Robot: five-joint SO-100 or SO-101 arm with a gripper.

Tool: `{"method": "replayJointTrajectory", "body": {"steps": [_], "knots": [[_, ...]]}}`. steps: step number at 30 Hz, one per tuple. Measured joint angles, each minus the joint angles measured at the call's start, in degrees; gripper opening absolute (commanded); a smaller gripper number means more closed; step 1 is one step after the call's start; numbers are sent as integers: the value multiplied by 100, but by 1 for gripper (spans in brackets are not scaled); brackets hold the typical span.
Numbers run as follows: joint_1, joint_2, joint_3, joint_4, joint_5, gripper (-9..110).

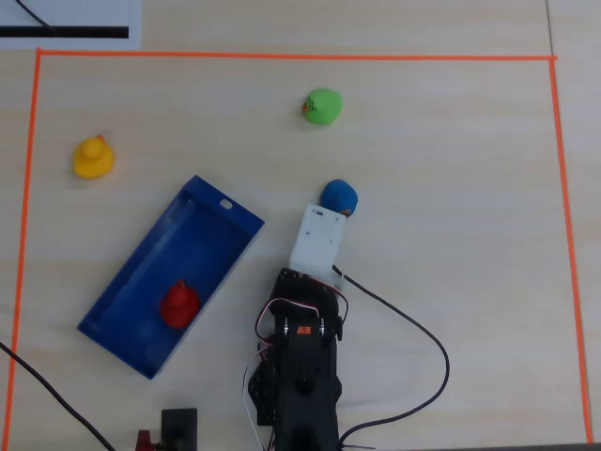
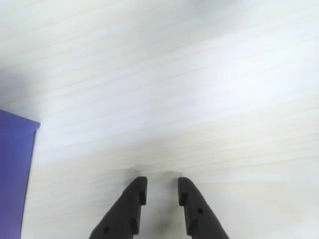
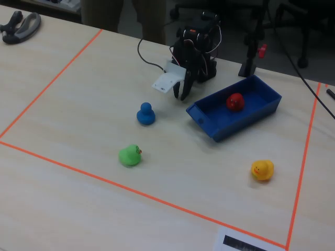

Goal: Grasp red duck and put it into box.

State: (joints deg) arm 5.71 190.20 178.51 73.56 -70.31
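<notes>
1. The red duck (image 1: 178, 303) sits inside the box (image 1: 230, 218), toward the end away from its small white oval mark; in the fixed view the red duck (image 3: 235, 101) rests on the blue floor of the box (image 3: 246, 121), upright as far as I can tell.
2. The fingers (image 2: 158, 196) are parted by a narrow gap and hold nothing; the wrist view shows only bare counter (image 2: 199, 99) between and ahead of them, with a corner of the box (image 2: 15, 164) at the left edge.
3. In the fixed view the fingers (image 3: 184, 92) hang tips-down just beside the near end of the box, outside its wall, and apart from the blue duck (image 3: 146, 114).
4. Judged from this, the placing step looks done: the duck is in and released.
5. What remains, I judge, is only to draw the arm (image 1: 300, 376) back clear of the box wall and the blue duck without nudging either.
6. The green duck (image 1: 322, 107) and yellow duck (image 1: 93, 157) lie well apart and pose no concern.
</notes>
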Motion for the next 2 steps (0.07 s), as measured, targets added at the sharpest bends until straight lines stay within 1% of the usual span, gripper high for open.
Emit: {"method": "replayJointTrajectory", "body": {"steps": [2], "knots": [[0, 0, 0, 0, 0, 6]]}}
